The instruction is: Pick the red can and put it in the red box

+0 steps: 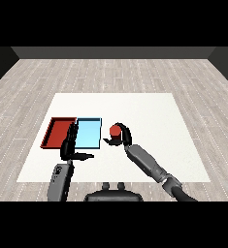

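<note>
1. Head view is showing a white rectangular table (149,111) on a grey plank floor (110,72), both forearms coming in from the lower corners.
2. Right black hand (124,134) is curling round a small red cylindrical can (115,130); fingers are arching over its top and far side, thumb is reaching under at the left. Hand is closed on the can.
3. Red can is sitting in that hand, just right of the light blue tray, outside both trays. Can't tell whether it's touching the table or lifted off.
4. Flat red rectangular tray (57,133) is lying at the table's left; flat light blue rectangular tray (90,133) is lying right beside it, edges touching or nearly so.
5. Left black hand (70,144) is hovering over the near edge where the two trays meet, fingers straight and pointing away from the robot, thumb sticking out to the right. It's holding nothing.
6. Right grey forearm (147,164) is angling up-left from the lower right corner; left grey forearm (61,181) is running nearly straight up.
</note>
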Robot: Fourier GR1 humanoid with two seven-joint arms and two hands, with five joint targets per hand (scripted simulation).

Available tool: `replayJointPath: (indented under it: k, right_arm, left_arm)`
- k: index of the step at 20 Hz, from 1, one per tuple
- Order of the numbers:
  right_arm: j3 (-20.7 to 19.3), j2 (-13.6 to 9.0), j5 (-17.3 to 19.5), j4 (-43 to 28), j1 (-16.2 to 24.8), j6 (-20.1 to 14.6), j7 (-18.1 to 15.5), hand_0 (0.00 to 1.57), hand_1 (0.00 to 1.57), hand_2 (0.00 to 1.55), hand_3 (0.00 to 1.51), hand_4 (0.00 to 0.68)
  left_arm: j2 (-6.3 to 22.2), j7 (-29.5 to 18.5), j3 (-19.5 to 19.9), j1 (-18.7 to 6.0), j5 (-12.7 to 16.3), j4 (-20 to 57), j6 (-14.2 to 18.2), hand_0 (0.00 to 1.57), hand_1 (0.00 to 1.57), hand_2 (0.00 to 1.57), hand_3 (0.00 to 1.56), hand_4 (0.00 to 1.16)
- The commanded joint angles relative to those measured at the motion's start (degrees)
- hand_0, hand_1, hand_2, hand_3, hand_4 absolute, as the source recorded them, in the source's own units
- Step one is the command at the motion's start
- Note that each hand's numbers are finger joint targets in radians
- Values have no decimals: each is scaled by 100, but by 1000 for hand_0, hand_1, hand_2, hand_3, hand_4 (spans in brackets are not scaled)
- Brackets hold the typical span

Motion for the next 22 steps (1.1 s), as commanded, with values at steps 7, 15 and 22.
replayJointPath:
  k: [7,15,22]
  right_arm:
    - [-490,-205,1082,-1524,540,100,829,1445,1445,1432,1387,651]
    - [-725,-35,1473,-2013,1122,243,813,1445,1445,1425,1381,655]
    - [-1137,272,1682,-1886,1198,755,772,1458,1458,1443,1397,659]
  left_arm:
    - [-134,445,-477,-178,-92,-4,329,0,0,0,0,0]
    - [-136,668,-1307,-614,180,514,917,0,0,0,0,0]
    - [-136,664,-1788,-640,357,979,1222,0,0,0,0,0]
